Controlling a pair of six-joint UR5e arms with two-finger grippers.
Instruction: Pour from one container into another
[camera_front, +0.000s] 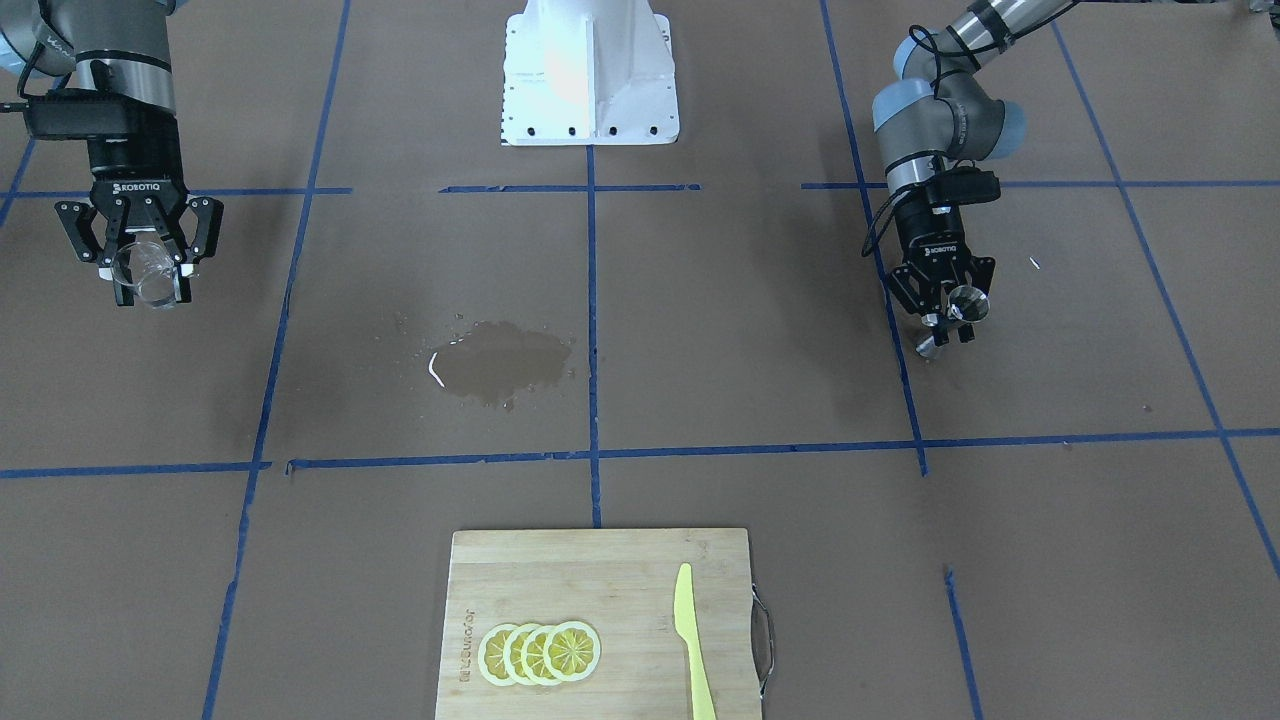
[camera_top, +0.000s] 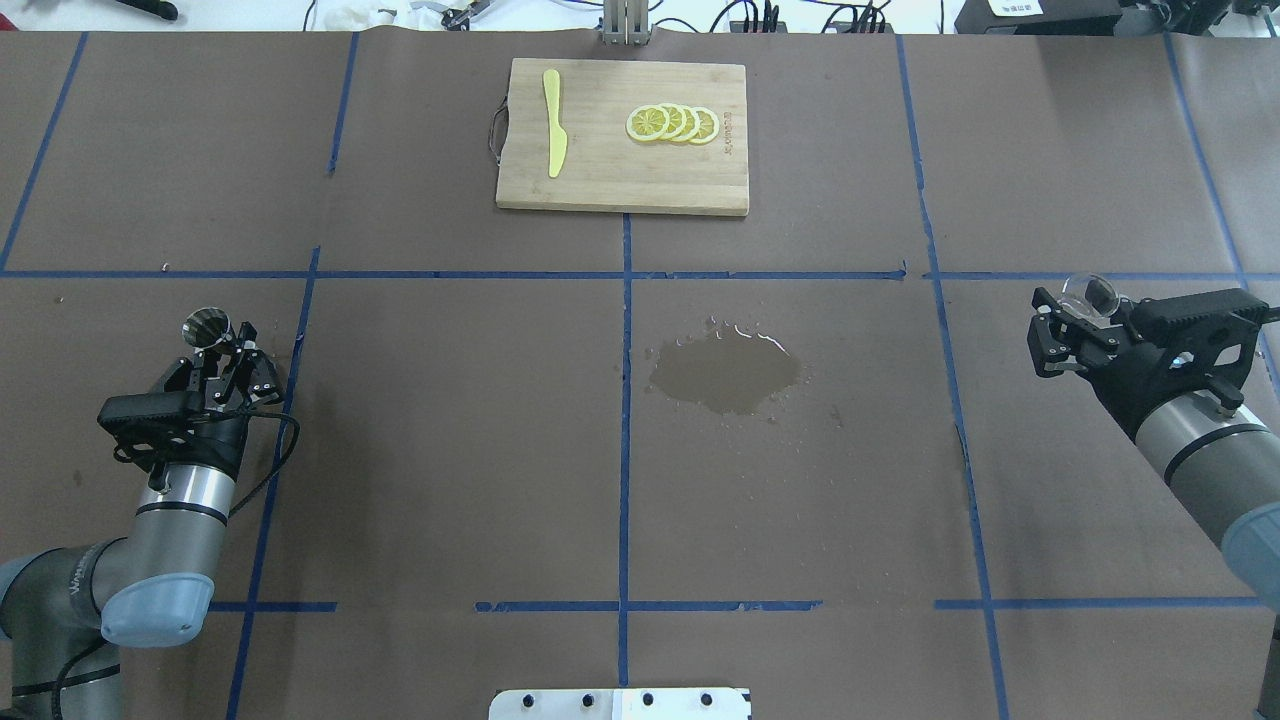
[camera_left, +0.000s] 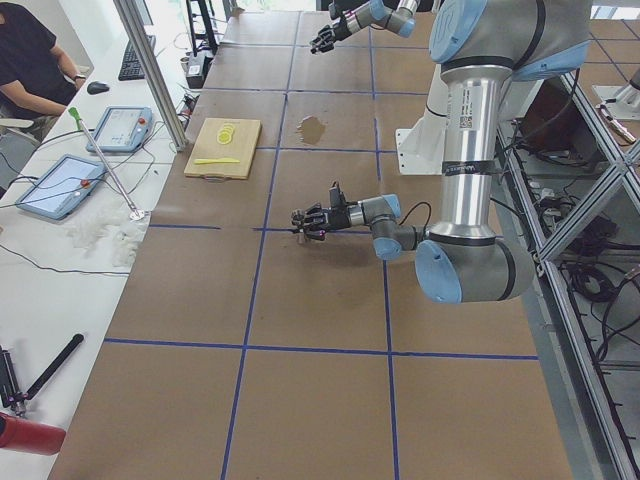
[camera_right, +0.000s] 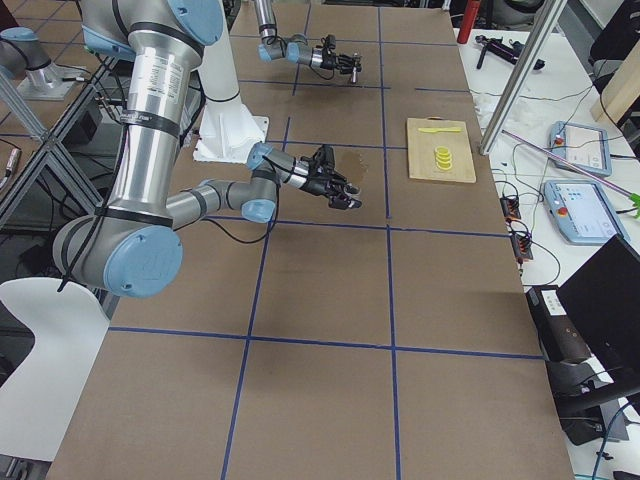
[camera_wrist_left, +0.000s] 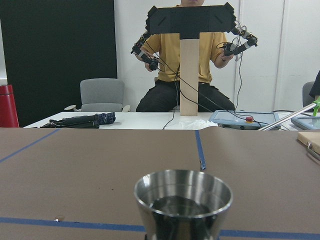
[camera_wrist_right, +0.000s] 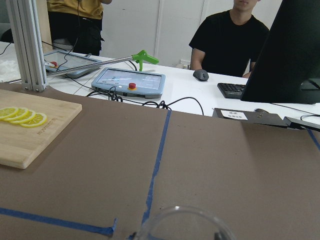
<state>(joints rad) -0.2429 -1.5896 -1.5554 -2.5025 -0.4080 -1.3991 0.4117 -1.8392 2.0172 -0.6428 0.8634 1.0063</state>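
On my left side, the left pincer (camera_top: 224, 346) is opening around the steel jigger (camera_top: 207, 327), at the narrow waist. Its wrist camera shows the upper cup upright with the mouth open to the top. I cannot tell whether its foot touches the bench (camera_top: 450, 450).

At the opposite end, well apart from it, the right pincer (camera_top: 1068, 318) is closed around the glass tumbler (camera_top: 1090, 293). The side view suggests it hangs well above the surface. I can't make out anything inside the tumbler.

Between the two arms, on the right arm's half just past the centre tape line, a dark wet puddle (camera_top: 728, 372) lies on the brown paper.

Farther out, a wooden cutting board (camera_top: 620, 180) sits at the far edge, carrying overlapping lemon slices (camera_top: 672, 123) and a yellow knife (camera_top: 554, 135), the two apart from each other. Beyond the bench a person (camera_wrist_left: 212, 60) in a yellow shirt sits.
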